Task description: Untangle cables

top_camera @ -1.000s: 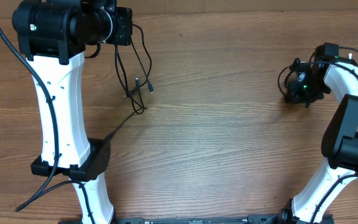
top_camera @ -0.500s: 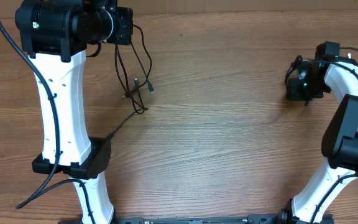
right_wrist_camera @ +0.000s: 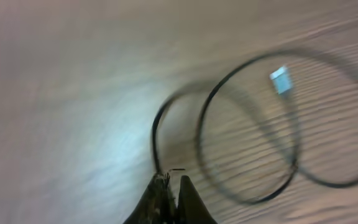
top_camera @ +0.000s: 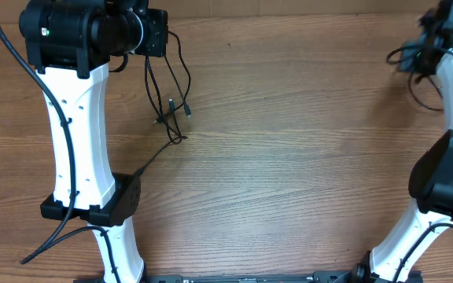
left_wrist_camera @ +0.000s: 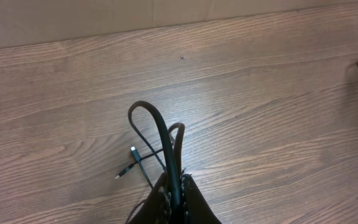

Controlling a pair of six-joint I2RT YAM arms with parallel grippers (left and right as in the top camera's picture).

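The left end effector [left_wrist_camera: 176, 190] is gripping a bundle of black cords [left_wrist_camera: 168, 149], its fingers closing narrowly around them at the far left of the wooden surface [top_camera: 289, 173]. In the overhead view the cords are hanging down from the grip in long strands. Their lower ends are hanging in the air just below, where small silver-tipped plugs [top_camera: 171, 103] are dangling close together. In the left wrist view one loop is arching up over the fingers, and a plug is hanging above the wood beyond it.

The right end effector [right_wrist_camera: 171, 186] is hovering at the far right corner, well apart from the left one. Its fingers are pressing together on a thin black cord [right_wrist_camera: 199, 140], which is curling into two overlapping loops beyond the tips. A small pale plug [right_wrist_camera: 281, 79] is showing on that cord. The right wrist view is blurred, so I cannot tell whether the loops are touching the surface.
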